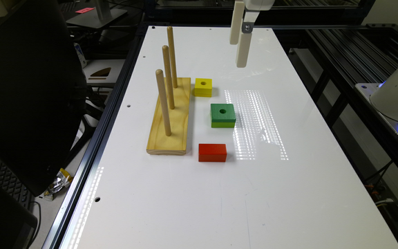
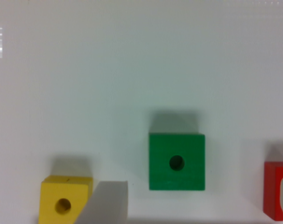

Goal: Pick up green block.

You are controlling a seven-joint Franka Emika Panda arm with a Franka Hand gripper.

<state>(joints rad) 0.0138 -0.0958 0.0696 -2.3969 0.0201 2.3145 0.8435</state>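
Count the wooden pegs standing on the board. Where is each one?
3. All stand in a row along the pine board: the near peg, the middle peg, and the far peg. None looks hidden.

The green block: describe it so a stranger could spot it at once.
Beside the pale wooden base with three upright pegs on the white table, three blocks stand in a row. The square green wooden block is the middle one, larger than the yellow holed block, unlike the solid red block.
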